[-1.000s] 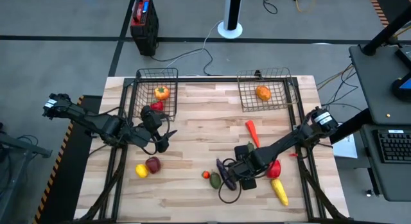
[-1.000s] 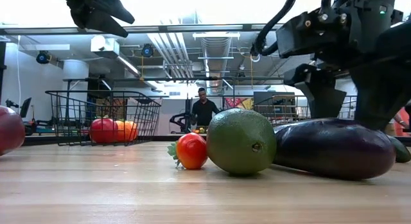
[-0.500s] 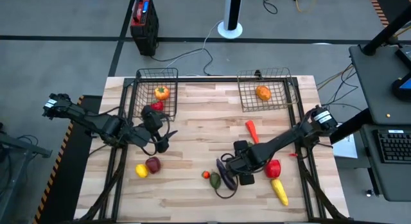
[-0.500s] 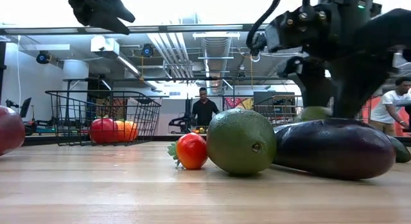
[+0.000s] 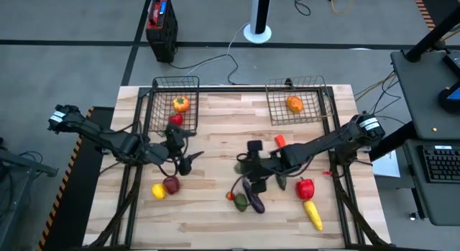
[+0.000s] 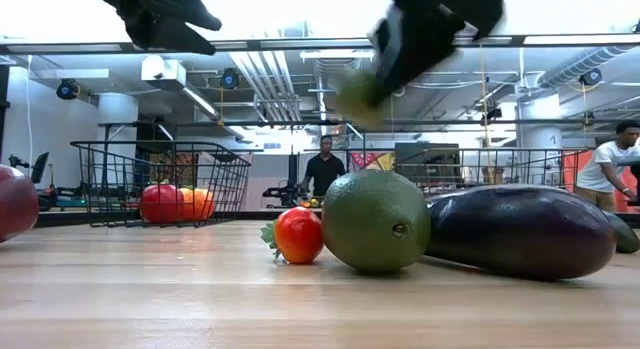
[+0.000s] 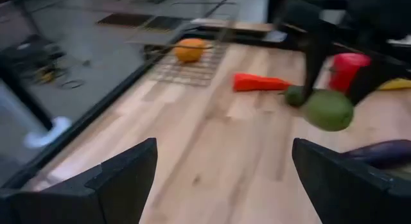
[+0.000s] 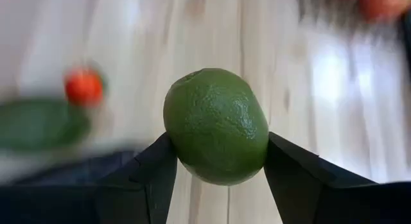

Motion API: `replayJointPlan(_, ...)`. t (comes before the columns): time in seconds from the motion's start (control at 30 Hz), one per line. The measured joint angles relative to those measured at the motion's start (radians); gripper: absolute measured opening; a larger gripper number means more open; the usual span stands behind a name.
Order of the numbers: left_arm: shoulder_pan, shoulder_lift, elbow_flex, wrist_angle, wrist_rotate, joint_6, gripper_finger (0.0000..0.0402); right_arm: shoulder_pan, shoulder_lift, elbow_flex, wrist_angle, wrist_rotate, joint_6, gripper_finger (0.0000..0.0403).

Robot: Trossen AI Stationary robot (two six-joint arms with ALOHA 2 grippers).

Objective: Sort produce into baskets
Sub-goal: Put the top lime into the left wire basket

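Observation:
My right gripper [image 5: 246, 167] hangs above the table's middle, shut on a round green fruit [image 8: 216, 124], which the low view [image 6: 358, 94] shows high off the wood. Below it lie a purple eggplant [image 5: 254, 198], another green fruit [image 5: 241, 202] and a small tomato [image 5: 230, 196]. My left gripper [image 5: 192, 162] hovers open, left of centre, near a red apple [image 5: 171, 184] and a lemon [image 5: 158, 191]. The left basket [image 5: 159, 93] holds an orange pepper [image 5: 181, 103] and a red piece [image 5: 175, 119]. The right basket [image 5: 313, 107] holds an orange [image 5: 294, 103]. My right gripper pinches the green fruit by two opposite sides [image 8: 174, 144] between its two fingers [image 8: 146, 176]. The fingers slant down from the table's right side. The fruit is lifted clear of the table and of the eggplant.
A carrot [image 5: 280, 141], a red pepper [image 5: 305, 188], a dark green piece [image 5: 280, 183] and a yellow corn [image 5: 313, 213] lie on the table's right half. Bare wood lies between the baskets. A black-and-red box [image 5: 161, 24] stands on the floor beyond. People show in the room behind.
My right gripper has risen from beside the eggplant and gone toward the table's far edge and left, carrying the green fruit clear of the wood. The eggplant, the other green fruit and the tomato have stayed in place.

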Motion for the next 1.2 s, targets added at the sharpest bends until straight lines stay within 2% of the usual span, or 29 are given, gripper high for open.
replayJointPlan(0.23,-0.002,0.003,-0.166,0.474,0.265,0.176,0.0341,-0.025,0.013,-0.011,0.376,-0.016,-0.215,0.0201)
replayJointPlan(0.37,-0.011,0.01,-0.229,0.643,0.288,0.283,0.0341,-0.041,0.033,-0.042,0.547,-0.019,-0.251,0.0201)
replayJointPlan(0.47,-0.02,0.023,-0.257,0.688,0.287,0.389,0.0341,-0.053,0.045,-0.065,0.658,-0.025,-0.249,0.0201)
replayJointPlan(0.63,-0.028,0.078,-0.258,0.737,0.296,0.485,0.0341,-0.078,0.048,-0.084,0.764,-0.097,-0.195,0.0201)
replayJointPlan(0.87,-0.029,0.136,-0.257,0.863,0.295,0.545,0.0341,-0.111,0.048,-0.085,0.789,-0.218,-0.104,0.0201)
replayJointPlan(1.07,-0.029,0.176,-0.256,0.906,0.296,0.56,0.0341,-0.113,0.048,-0.085,0.796,-0.227,-0.08,0.0201)
replayJointPlan(1.2,-0.028,0.218,-0.256,0.99,0.307,0.574,0.0341,-0.113,0.048,-0.085,0.797,-0.227,-0.073,0.0201)
